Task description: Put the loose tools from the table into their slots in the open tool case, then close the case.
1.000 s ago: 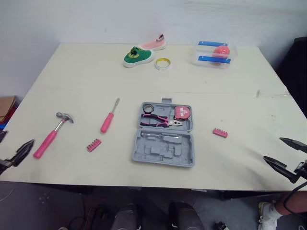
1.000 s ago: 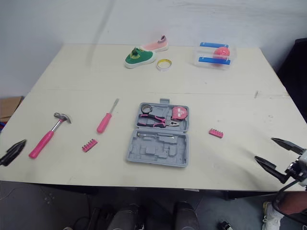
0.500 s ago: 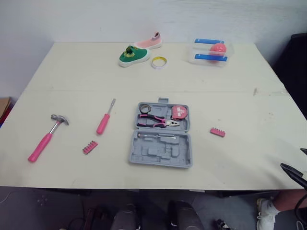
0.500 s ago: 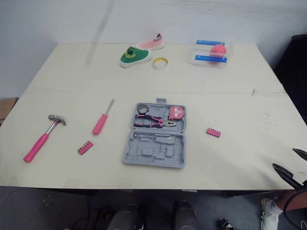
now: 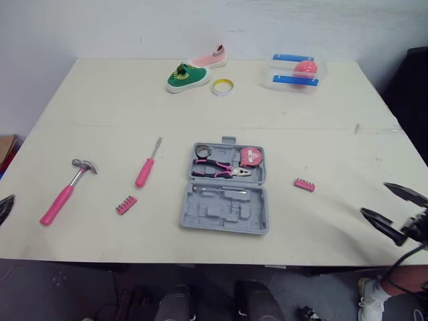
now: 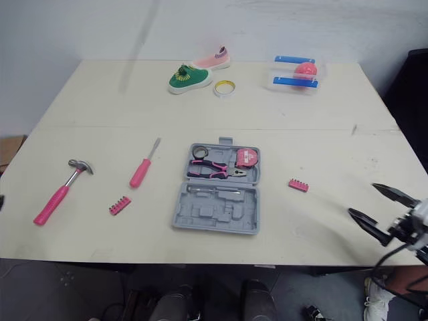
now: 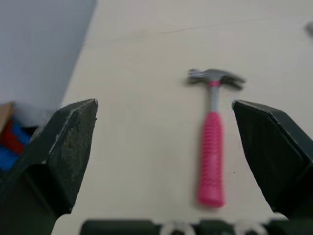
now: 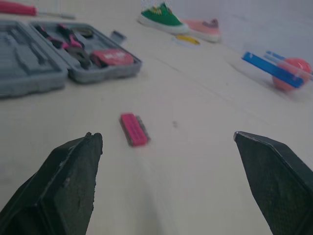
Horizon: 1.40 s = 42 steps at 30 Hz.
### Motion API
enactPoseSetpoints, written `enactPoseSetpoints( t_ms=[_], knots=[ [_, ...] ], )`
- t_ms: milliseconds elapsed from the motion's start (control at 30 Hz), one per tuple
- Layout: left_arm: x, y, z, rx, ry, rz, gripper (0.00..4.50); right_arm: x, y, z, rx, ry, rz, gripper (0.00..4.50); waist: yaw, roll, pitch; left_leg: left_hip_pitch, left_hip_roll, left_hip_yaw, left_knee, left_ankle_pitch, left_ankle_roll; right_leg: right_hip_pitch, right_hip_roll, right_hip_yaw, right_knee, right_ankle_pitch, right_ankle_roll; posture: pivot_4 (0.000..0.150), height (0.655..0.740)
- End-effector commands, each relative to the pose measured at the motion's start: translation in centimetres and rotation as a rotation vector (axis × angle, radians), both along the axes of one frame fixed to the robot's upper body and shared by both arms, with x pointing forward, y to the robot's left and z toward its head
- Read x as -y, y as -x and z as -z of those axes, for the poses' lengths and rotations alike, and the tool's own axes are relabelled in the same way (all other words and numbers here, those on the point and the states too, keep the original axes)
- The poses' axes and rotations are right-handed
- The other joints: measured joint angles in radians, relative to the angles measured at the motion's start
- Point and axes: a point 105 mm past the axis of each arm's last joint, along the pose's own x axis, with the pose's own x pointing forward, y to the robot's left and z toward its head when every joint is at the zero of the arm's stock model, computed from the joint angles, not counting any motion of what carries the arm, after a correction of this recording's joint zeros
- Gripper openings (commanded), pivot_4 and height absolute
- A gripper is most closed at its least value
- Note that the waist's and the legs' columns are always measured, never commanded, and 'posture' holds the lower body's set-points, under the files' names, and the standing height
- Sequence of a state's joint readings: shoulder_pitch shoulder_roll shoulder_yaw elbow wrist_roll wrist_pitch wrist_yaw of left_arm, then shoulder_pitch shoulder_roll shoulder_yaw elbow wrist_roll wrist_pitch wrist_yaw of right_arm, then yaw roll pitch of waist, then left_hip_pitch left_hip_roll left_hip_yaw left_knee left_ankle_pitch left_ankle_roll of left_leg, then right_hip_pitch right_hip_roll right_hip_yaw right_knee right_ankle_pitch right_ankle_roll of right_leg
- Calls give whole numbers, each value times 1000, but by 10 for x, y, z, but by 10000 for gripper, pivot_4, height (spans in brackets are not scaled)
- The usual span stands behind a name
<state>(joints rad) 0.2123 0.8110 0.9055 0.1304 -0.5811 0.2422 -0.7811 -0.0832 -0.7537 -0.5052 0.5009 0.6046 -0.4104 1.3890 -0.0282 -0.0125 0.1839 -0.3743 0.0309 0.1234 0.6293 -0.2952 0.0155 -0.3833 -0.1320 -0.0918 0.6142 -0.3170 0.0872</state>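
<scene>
The open grey tool case lies at the table's middle, with pink-handled pliers and a pink tape measure in its far half. A pink-handled hammer, a pink screwdriver and a pink bit holder lie to its left. A second bit holder lies to its right. My right gripper hovers open over the front right edge, facing that bit holder. My left gripper is open at the table's left edge, pointing at the hammer.
At the far side sit a green shoe, a pink shoe, a yellow tape ring and a clear container with blue strips and a pink ball. A dark object stands beyond the right edge.
Since half a second ago my right gripper has risen and come in over the table's front right edge. My left gripper's tip has come back at the left edge.
</scene>
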Motion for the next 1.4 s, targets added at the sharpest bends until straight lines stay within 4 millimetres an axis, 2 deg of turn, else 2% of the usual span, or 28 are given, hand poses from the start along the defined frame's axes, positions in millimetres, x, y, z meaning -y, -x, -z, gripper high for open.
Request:
enactPoseSetpoints(
  t_ms=[33,133,233,367,433,567,733,833,1133,1267,1400],
  knots=[
    [30,-8,-16,4,21,139,44438,-30,-2,-23,71,-31,-102,45000,1,0,0,0,0,0,0,0,0,0,0,0,0,0,0,1500,7400],
    [41,-11,-16,-23,22,196,44438,-47,-1,-28,72,-53,-156,45000,1,0,0,0,0,0,0,1,-1,0,1,0,1,0,0,1500,7400],
    [64,-19,-17,-56,12,297,44438,-73,-2,-40,109,-80,-242,45000,1,0,0,0,0,0,0,1,-1,0,1,0,1,0,0,1500,7400],
    [74,-25,-11,-85,20,324,44438,-100,1,-47,121,-105,-332,45000,0,0,0,0,0,0,1,1,-1,0,1,0,3,0,0,1500,7400],
    [80,-26,-2,-143,-4,322,44438,-113,3,-51,134,-112,-378,45000,0,0,0,0,0,0,0,1,-1,-1,1,0,3,0,-1,1500,7400],
    [59,-30,2,-166,69,170,44438,-130,8,-53,144,-102,-456,45000,1,0,0,0,0,0,0,2,-1,-1,1,0,3,-1,-1,1500,7400],
    [21,-18,20,-314,108,-34,44438,-149,15,-59,157,-122,-555,45000,-1,-2,1,0,0,0,1,2,-1,-2,2,0,4,-1,-1,1500,7400],
    [3,-20,18,-337,108,-133,44438,-155,18,-58,159,-99,-600,45000,1,-2,1,-1,0,0,1,2,-1,-3,2,0,5,-1,-1,1500,7400],
    [9,-48,40,-536,79,-6,44438,-162,22,-52,143,-87,-664,45000,19,-5,3,-3,0,0,0,2,-2,-7,0,1,5,-1,-2,1500,7400],
    [7,-58,48,-558,82,-5,44438,-164,22,-51,144,-87,-669,45000,12,-6,2,-10,0,0,0,6,-8,-13,1,-3,7,-1,-3,1500,7400],
    [10,-68,58,-564,67,18,44438,-165,21,-48,138,-85,-664,45000,5,-6,2,-13,0,1,2,9,-2,-14,-1,-12,11,-1,-2,1500,7400]
  ],
)
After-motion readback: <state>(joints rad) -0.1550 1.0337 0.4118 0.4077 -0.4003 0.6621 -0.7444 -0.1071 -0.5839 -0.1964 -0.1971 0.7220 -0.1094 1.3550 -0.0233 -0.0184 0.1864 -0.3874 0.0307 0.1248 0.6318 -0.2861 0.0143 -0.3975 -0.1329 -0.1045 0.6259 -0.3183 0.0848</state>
